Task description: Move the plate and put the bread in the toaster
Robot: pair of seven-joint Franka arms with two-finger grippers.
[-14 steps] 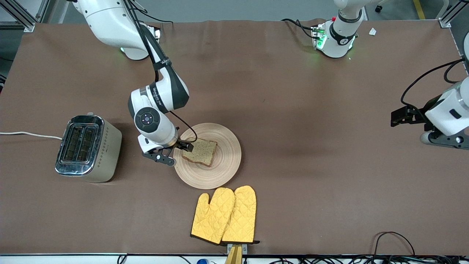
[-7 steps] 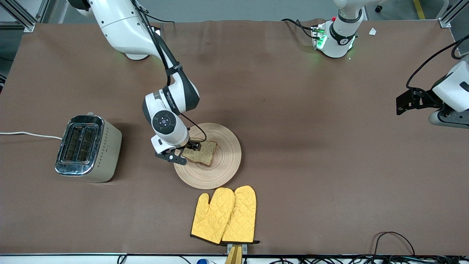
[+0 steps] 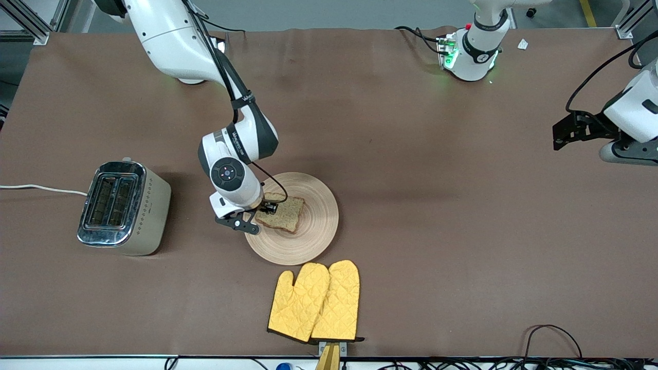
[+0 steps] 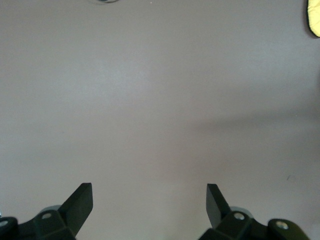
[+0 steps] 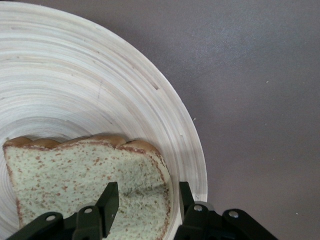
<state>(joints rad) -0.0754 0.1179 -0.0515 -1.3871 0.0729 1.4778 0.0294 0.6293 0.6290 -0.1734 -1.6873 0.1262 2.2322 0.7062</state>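
The toaster [image 3: 123, 207] stands at the desk's [image 3: 437, 205] nine o'clock, slots up, ready for a slice. Toward centre lies the plate [image 3: 313, 226], the bread [image 3: 282, 213] flat on it. The right arm bends down steeply, and its right pincer [image 3: 262, 213] straddles the bread's edge, fingers parted and not clenched yet, apparently to nip the crust. Mitts [image 3: 314, 301] lie at six o'clock. At three o'clock the left arm waits, its left pincer [image 4: 149, 199] released above bare desk.
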